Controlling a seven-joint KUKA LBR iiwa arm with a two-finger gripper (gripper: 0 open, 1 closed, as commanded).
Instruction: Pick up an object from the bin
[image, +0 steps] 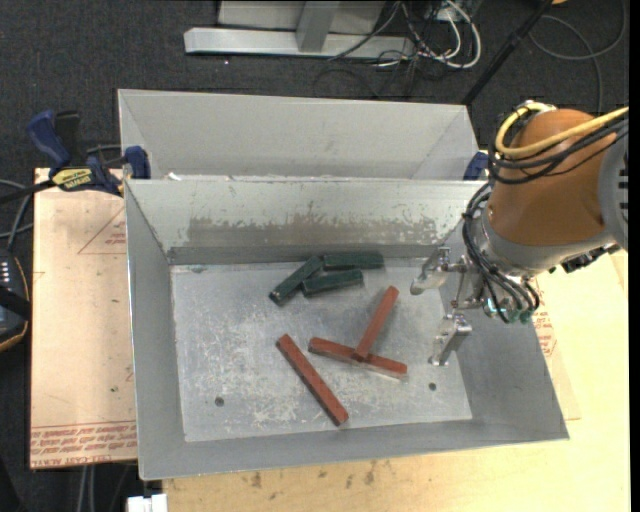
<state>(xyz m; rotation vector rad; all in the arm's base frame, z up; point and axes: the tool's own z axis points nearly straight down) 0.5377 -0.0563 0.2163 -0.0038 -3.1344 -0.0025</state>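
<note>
**At the bin's right side, the gripper hangs open beside two crossed red sticks**

On the right of the grey metal bin (230, 330), close to its sloping right wall, the gripper (441, 312) is low over the floor. Its two fingers are spread well apart. One fingertip (432, 279) lies toward the back of the bin and the other (446, 346) toward the front, and bare metal floor shows in the gap between them. Nothing is clamped in them.

Just left of the gripper lie two crossed sticks. The slanting red-brown stick (379, 318) runs from the back right down toward the front left. Its lower end lies across the flat red-brown stick (335, 350), which stretches left to right. The right end of that flat stick lies near the front fingertip, but I cannot tell whether they touch. The slanting stick is near the gap between the fingers, not inside it.

Further left and toward the front, a third red-brown stick (313, 380) lies by itself on a diagonal, apart from the crossed pair.

Against the foot of the back wall, near the middle of the bin, several dark green blocks (325, 276) lie overlapping in a small cluster, well apart from the gripper.

Above the gripper, the wrist carries a rounded orange cover (555, 190), and cables (521, 122) loop over the top of it.
</note>
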